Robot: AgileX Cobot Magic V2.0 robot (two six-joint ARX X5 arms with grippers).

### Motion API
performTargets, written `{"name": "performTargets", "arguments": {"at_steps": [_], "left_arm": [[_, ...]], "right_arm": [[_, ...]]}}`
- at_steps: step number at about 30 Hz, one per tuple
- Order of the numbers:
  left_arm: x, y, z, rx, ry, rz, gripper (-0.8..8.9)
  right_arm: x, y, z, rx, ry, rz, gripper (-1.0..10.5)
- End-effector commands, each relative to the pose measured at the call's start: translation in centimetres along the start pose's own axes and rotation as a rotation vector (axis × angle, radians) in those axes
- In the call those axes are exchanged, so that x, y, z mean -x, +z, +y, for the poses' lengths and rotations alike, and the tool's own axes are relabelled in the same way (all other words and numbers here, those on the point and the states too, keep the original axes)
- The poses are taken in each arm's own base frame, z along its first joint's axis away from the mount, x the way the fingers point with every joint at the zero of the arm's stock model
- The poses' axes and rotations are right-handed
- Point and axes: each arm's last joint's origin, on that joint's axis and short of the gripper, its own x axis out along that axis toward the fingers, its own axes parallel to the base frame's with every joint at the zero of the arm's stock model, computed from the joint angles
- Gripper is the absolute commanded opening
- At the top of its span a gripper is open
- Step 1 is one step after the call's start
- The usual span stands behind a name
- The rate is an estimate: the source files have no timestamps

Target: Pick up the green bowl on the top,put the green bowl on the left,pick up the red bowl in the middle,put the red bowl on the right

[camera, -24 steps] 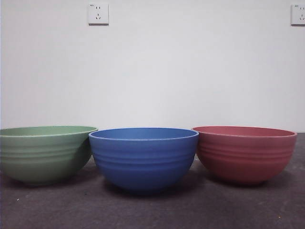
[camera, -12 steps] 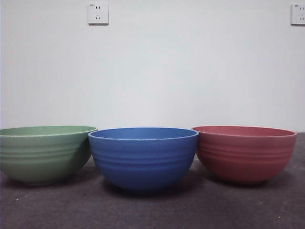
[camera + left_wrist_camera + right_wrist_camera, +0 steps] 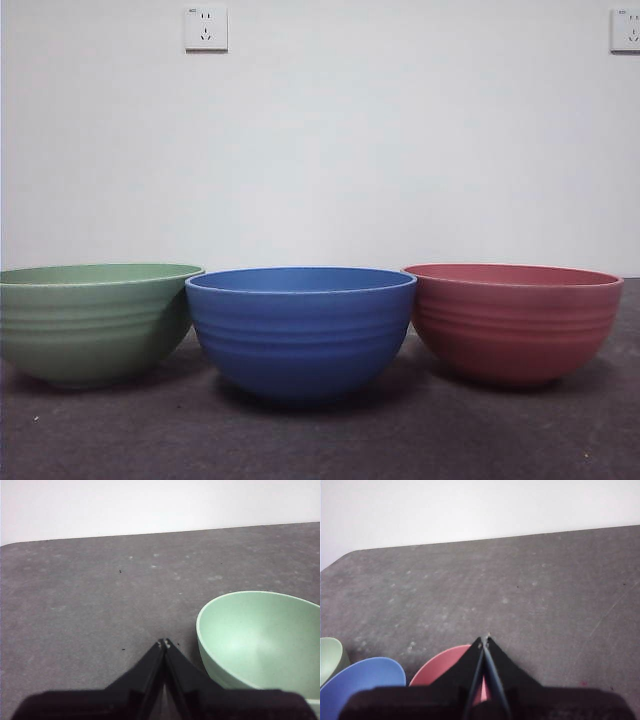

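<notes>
In the front view the green bowl [image 3: 90, 322] stands on the left, a blue bowl [image 3: 300, 330] in the middle and the red bowl [image 3: 512, 322] on the right, all upright on the dark table. No arm shows in that view. In the left wrist view my left gripper [image 3: 164, 643] is shut and empty, above the table beside the green bowl [image 3: 260, 635]. In the right wrist view my right gripper [image 3: 484, 640] is shut and empty, above the red bowl [image 3: 447, 667]; the blue bowl [image 3: 362, 680] and an edge of the green bowl [image 3: 330, 660] also show.
The dark grey table [image 3: 320, 440] runs to a white wall with two sockets [image 3: 206, 28]. The green and blue bowls nearly touch, as do the blue and red bowls.
</notes>
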Motion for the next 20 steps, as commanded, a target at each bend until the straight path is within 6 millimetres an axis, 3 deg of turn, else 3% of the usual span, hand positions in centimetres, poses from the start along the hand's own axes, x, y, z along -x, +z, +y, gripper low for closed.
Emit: {"name": "performTargets", "arguments": {"at_steps": [1, 18, 20], "left_arm": [[-0.13, -0.47, 0.04, 0.012, 0.002, 0.013, -0.04], [-0.13, -0.47, 0.04, 0.012, 0.002, 0.013, -0.04], [-0.13, -0.47, 0.04, 0.012, 0.002, 0.013, -0.04]], "right_arm": [[-0.02, -0.13, -0.01, -0.009, -0.002, 0.007, -0.2], [-0.02, -0.43, -0.06, -0.005, -0.008, 0.038, -0.2], [0.0, -0.39, -0.11, 0.088, -0.024, 0.033, -0.2]]}}
